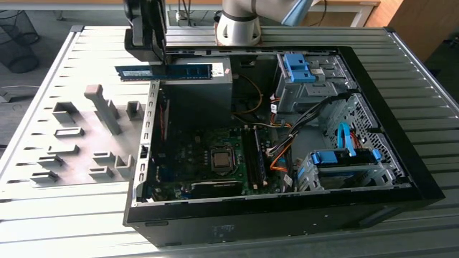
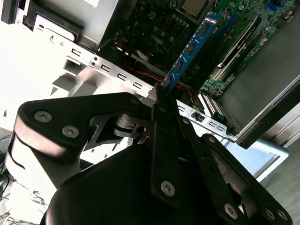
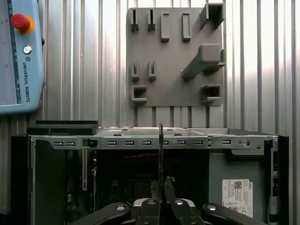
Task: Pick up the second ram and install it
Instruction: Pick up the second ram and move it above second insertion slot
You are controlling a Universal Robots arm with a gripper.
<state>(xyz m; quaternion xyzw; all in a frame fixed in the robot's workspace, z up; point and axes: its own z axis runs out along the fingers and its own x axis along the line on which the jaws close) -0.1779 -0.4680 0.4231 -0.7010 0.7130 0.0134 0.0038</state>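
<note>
The second ram [image 1: 169, 71] is a long blue-green stick with black chips and a pale label. It hangs level above the upper left corner of the open computer case [image 1: 401, 177], over the power supply [image 1: 197, 94]. My gripper [image 1: 156, 64] is shut on it near its middle. In the second wrist view the second ram [image 2: 190, 49] juts out from the closed fingertips [image 2: 158, 101] toward the motherboard. Seen in the first wrist view, the second ram [image 3: 161, 150] is an edge-on thin strip rising from the gripper [image 3: 161, 185]. Another memory stick [image 1: 252, 156] stands in a motherboard slot.
A grey holder plate [image 1: 83, 115] with several blocks lies on the slatted table at the exterior view's left. Inside the case are the processor socket [image 1: 221, 158], cables and blue drive cages [image 1: 301, 67]. A teach pendant [image 3: 18, 56] lies beyond the case.
</note>
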